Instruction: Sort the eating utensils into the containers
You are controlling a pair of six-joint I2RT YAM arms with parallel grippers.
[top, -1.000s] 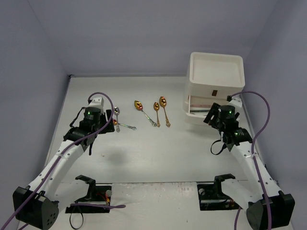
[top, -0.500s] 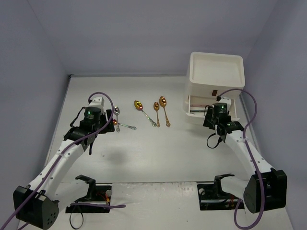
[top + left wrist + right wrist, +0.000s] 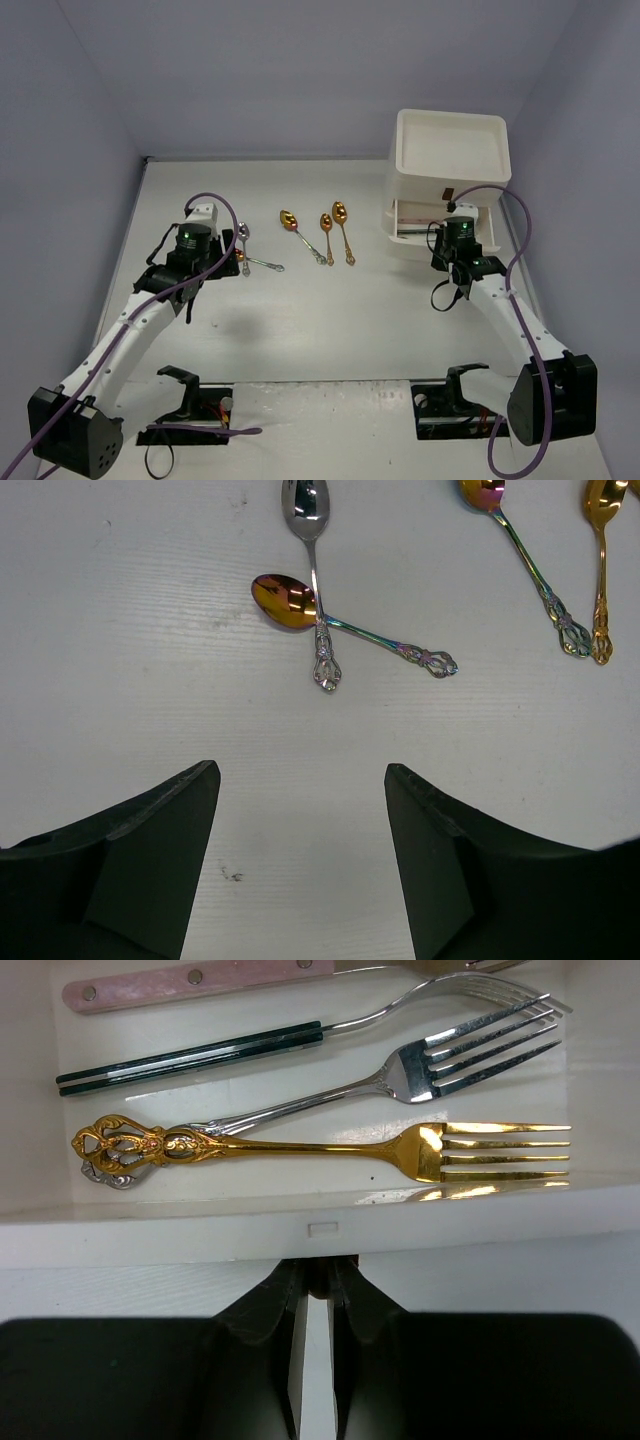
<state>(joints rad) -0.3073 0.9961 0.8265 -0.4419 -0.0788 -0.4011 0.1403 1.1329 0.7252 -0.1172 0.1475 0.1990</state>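
Observation:
Several spoons lie on the table: a silver spoon [image 3: 312,560] crossing a copper-bowled one [image 3: 285,600], and gold spoons [image 3: 340,225] further right. My left gripper [image 3: 302,770] hovers open just short of the crossed pair, holding nothing. The cream cabinet [image 3: 450,150] stands at the back right with one drawer [image 3: 320,1228] pulled out. In it lie a gold fork [image 3: 330,1146], a silver fork [image 3: 420,1070] and a dark-handled fork [image 3: 190,1057]. My right gripper [image 3: 320,1278] is shut on the small brown handle at the drawer's front.
A pink-handled utensil [image 3: 190,980] lies at the back of the open drawer. The cabinet's top is a shallow tray [image 3: 450,125]. Grey walls close the table in on the left, back and right.
My right gripper has moved down to the drawer front and shut on its handle. The left arm and the spoons have not moved.

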